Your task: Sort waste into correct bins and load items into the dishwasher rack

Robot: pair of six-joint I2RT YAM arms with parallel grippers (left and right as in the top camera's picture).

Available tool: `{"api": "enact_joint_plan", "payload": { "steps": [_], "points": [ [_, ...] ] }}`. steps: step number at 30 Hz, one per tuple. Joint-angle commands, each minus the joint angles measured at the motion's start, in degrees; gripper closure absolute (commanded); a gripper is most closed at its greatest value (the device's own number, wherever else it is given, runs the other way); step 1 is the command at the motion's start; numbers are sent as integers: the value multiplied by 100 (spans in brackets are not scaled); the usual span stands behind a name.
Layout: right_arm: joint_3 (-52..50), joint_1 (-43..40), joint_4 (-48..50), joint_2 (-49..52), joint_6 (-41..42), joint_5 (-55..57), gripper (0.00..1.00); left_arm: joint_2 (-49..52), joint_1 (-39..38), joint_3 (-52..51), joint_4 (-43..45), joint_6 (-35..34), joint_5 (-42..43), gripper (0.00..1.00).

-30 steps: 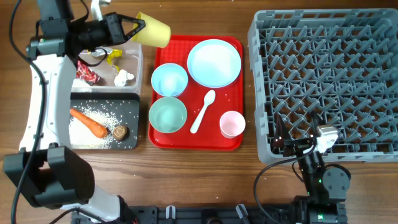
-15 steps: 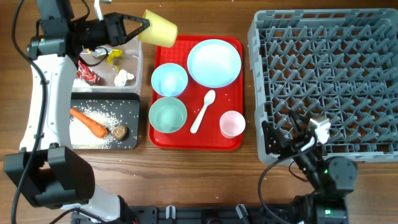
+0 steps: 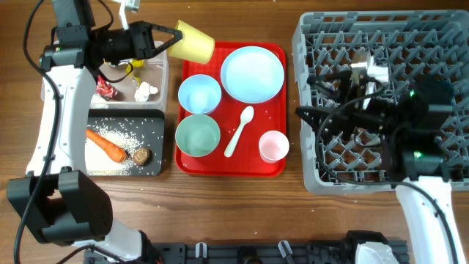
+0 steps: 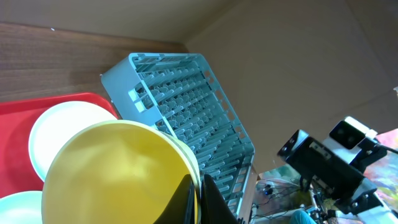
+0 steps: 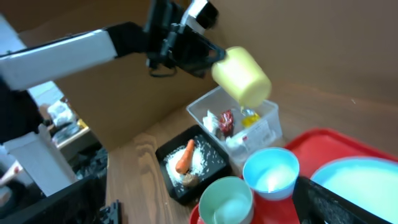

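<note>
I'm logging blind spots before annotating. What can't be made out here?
Overhead: the left arm covers the clear tub's far end.
Overhead: the right arm hides part of the dishwasher rack.
Left wrist: the yellow cup fills the lower left of the view, hiding most of the red tray.
Right wrist: the frame edge cuts off the light blue plate.

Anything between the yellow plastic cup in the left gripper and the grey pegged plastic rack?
Yes. The black right arm hangs over the left half of the rack, across the straight path of the yellow cup. The rack's far right corner looks open.
</note>
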Motion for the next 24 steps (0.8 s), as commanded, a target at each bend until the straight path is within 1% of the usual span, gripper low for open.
{"api": "enact_joint_plan", "payload": {
  "steps": [1, 2, 4, 5, 6, 7, 8, 9, 10, 15, 17, 18, 19, 22, 24],
  "points": [
    [426, 24, 553, 334, -470, -769, 0, 7, -9, -37, 7, 111, 302, 96],
    [546, 24, 1084, 490, -227, -1244, 0, 7, -9, -37, 7, 109, 326, 96],
    [756, 24, 2363, 793, 931, -1631, 0, 7, -9, -37, 7, 111, 323, 96],
    [868, 24, 3198, 955, 1735, -1764, 0, 7, -9, -37, 4, 109, 323, 96],
    [1064, 24, 4583, 1200, 3071, -1921, 0, 7, -9, -37, 4, 109, 323, 96],
    [1248, 24, 5547, 1381, 4068, -2033, 0, 7, -9, -37, 2, 109, 323, 96],
    [1456, 22, 6262, 1539, 4778, -2129, 0, 7, -9, -37, 2, 109, 323, 96],
    [1694, 7, 6778, 1705, 5600, -2122, 0, 7, -9, -37, 2, 109, 323, 96],
    [1930, 7, 6994, 1862, 6041, -2122, 0, 7, -9, -37, 2, 101, 323, 96],
    [2083, 7, 6575, 2326, 5890, -2122, 0, 7, -9, -37, 0, 66, 321, 96],
    [2083, 7, 6535, 2544, 5547, -2094, 0, 7, -9, -37, 0, 68, 321, 96],
    [2083, -7, 6540, 2691, 5112, -2094, 0, 7, -9, -37, 0, 66, 321, 96],
    [2083, -66, 6537, 2787, 4996, -2074, 0, 7, -9, -37, 0, 66, 321, 96],
    [2081, -188, 6537, 2830, 5038, -2087, 0, 7, -9, -37, 0, 66, 321, 96],
    [2081, -221, 6553, 2813, 5230, -2118, 0, 7, -9, -37, 2, 68, 319, 96]
  ]
}}
